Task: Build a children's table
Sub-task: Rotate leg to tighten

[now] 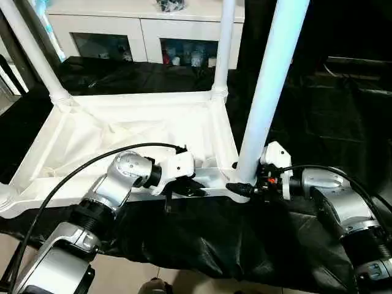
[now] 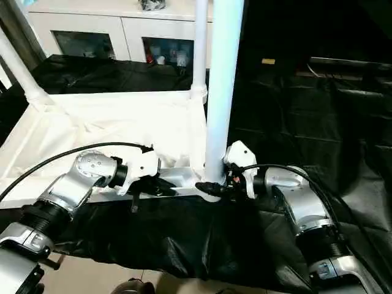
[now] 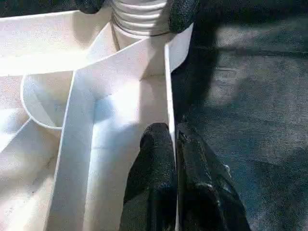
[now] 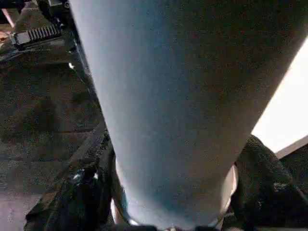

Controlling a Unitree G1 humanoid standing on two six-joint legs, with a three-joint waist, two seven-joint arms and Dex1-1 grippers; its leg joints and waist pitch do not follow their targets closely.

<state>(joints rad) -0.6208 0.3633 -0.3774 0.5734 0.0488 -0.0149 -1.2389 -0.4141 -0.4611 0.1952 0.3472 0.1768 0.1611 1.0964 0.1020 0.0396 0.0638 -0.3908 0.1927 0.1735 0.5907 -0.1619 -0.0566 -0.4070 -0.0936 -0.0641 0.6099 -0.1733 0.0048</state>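
White ribbed tabletop [image 1: 122, 131] | smooth tapered leg [image 1: 272, 86] | black cloth [image 1: 208, 239]

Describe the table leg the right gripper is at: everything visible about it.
The leg is a long, smooth white tube, plastic by the look, standing nearly upright and running out of the picture's top. Its foot sits in the near right corner socket of the upturned tabletop. The right gripper has a black finger on either side of its base. Threaded ridges show at its bottom end.

white cabinet [image 1: 144, 21] stood at back, glass doors | small items behind glass | black cloth [image 1: 318, 116] covered work surface
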